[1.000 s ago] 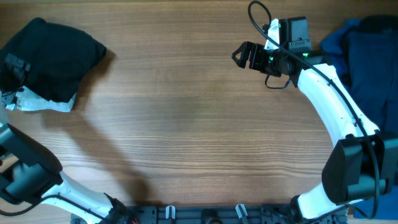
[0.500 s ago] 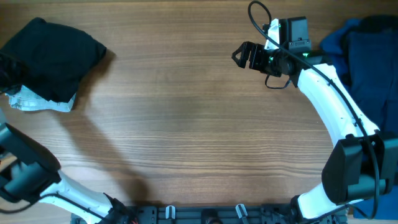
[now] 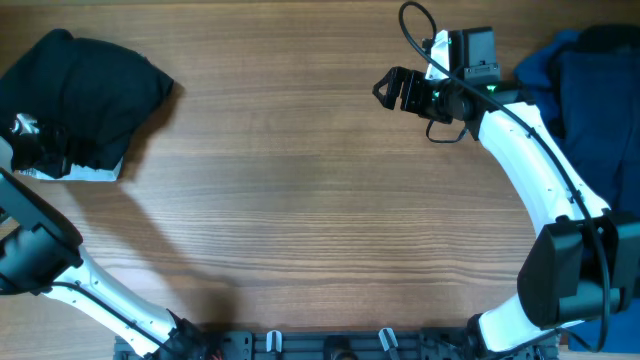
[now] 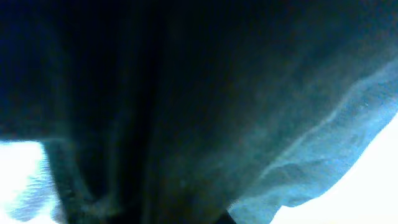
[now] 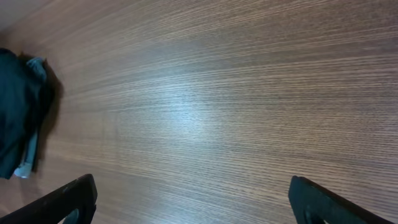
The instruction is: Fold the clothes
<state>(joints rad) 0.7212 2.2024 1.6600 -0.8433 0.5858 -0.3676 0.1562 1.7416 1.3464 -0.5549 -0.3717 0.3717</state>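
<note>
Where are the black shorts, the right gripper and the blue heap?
black shorts [image 3: 90, 90], overhead view, middle of the dark bundle.
right gripper [image 3: 382, 92], overhead view, between its open fingertips.
blue heap [image 3: 605, 90], overhead view, rumpled fabric at right edge.

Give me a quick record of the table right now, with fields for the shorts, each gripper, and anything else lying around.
shorts: black shorts bunched in a heap at the upper left of the overhead view, whitish lining showing along the near edge
left gripper: at the heap's left edge, against the fabric; open or shut cannot be told
right gripper: open, holding nothing, over bare wood, far from the shorts
other: deep blue garment heap at the right edge
table: wooden
</note>
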